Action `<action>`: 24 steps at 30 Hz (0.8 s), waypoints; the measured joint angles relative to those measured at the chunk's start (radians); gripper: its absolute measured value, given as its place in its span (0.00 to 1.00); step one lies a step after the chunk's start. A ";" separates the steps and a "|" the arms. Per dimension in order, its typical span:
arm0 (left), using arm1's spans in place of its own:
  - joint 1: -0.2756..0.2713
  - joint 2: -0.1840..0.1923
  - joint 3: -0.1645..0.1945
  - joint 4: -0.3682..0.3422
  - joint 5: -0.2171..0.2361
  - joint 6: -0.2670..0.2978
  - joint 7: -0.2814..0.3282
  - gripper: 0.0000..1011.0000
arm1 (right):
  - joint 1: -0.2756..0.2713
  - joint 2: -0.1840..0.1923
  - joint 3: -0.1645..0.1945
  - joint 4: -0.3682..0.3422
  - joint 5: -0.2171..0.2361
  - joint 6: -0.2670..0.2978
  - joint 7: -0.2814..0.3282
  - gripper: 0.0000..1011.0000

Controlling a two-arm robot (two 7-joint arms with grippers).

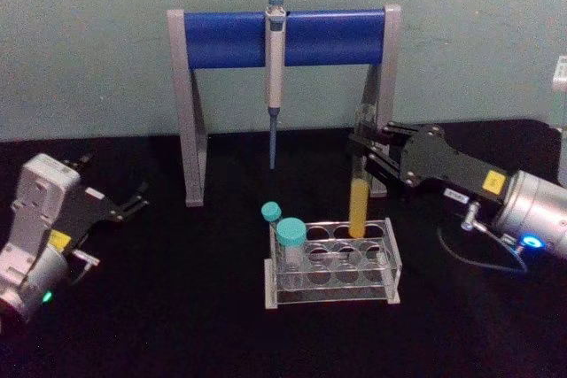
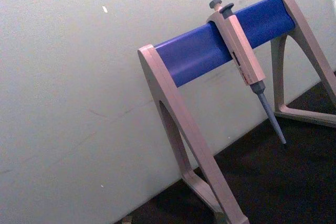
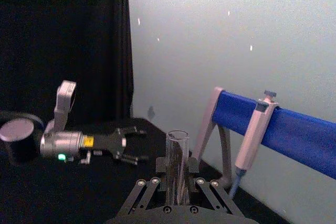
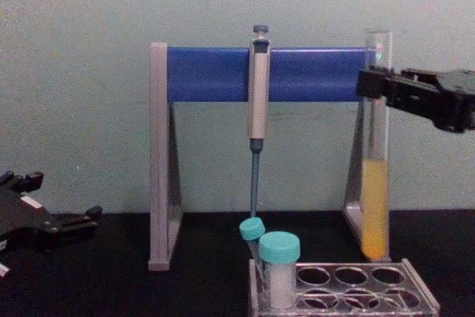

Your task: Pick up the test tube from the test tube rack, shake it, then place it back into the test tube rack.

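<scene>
The test tube (image 1: 358,205) is a long clear glass tube, upright, with yellow liquid in its lower part. My right gripper (image 1: 365,155) is shut on its upper part, well above the liquid. In the chest view the test tube (image 4: 374,206) hangs with its bottom about level with the top of the test tube rack (image 4: 415,298), over the back right holes. The right gripper (image 4: 373,84) reaches in from the right. From the right wrist, the tube's open mouth (image 3: 177,145) stands between the fingers. The clear test tube rack (image 1: 390,263) sits mid-table. My left gripper (image 1: 133,203) rests open at the far left.
Two teal-capped tubes (image 1: 291,236) stand in the rack's left end. Behind the rack is a tall grey stand with a blue bar (image 1: 226,39), and a pipette (image 1: 274,86) hangs from it. The stand (image 2: 220,45) also faces the left wrist. The table is black.
</scene>
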 joint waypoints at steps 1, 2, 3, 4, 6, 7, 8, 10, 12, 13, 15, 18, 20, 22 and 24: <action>0.000 0.000 0.000 0.000 0.000 0.000 0.000 0.99 | -0.007 0.020 0.001 -0.011 -0.011 -0.003 -0.006 0.22; 0.000 0.000 0.000 0.000 0.000 0.000 0.000 0.99 | -0.010 0.026 0.002 -0.015 -0.015 -0.006 -0.011 0.22; 0.000 0.000 0.000 0.000 0.000 0.000 0.000 0.99 | -0.013 0.033 0.003 -0.019 -0.023 -0.010 -0.019 0.22; 0.000 0.000 0.000 0.000 0.000 0.000 0.000 0.99 | -0.020 0.045 0.006 -0.026 -0.037 -0.019 -0.039 0.22; 0.000 0.000 0.000 0.000 0.000 0.000 0.000 0.99 | -0.025 0.053 0.010 -0.032 -0.055 -0.026 -0.063 0.22; 0.000 0.000 0.000 0.000 0.000 0.000 0.000 0.99 | -0.027 0.055 0.011 -0.034 -0.066 -0.030 -0.077 0.22; 0.000 0.000 0.000 0.000 0.000 0.000 0.000 0.99 | -0.031 0.056 0.014 -0.040 -0.090 -0.036 -0.107 0.22; 0.000 0.000 0.000 0.000 0.000 0.000 0.000 0.99 | -0.035 0.055 0.014 -0.048 -0.127 -0.039 -0.148 0.22; 0.000 0.000 0.000 0.000 0.000 0.000 0.000 0.99 | -0.038 0.044 0.013 -0.058 -0.188 -0.041 -0.209 0.22; 0.000 0.000 0.000 0.000 0.000 0.000 0.000 0.99 | -0.038 0.034 0.012 -0.061 -0.222 -0.042 -0.241 0.22; 0.000 0.000 0.000 0.000 0.000 0.000 0.000 0.99 | -0.037 0.021 0.010 -0.062 -0.255 -0.044 -0.273 0.22; 0.000 0.000 0.000 0.000 0.000 0.000 0.000 0.99 | -0.031 -0.007 0.008 -0.058 -0.304 -0.052 -0.320 0.22; 0.000 0.000 0.000 0.000 0.000 0.000 0.000 0.99 | -0.026 -0.033 0.008 -0.048 -0.325 -0.062 -0.344 0.22; 0.000 0.000 0.000 0.000 0.000 0.000 0.000 0.99 | -0.023 -0.057 0.009 -0.038 -0.334 -0.075 -0.359 0.22; 0.000 0.000 0.000 0.000 0.000 0.000 0.000 0.99 | -0.022 -0.074 0.011 -0.032 -0.337 -0.084 -0.364 0.22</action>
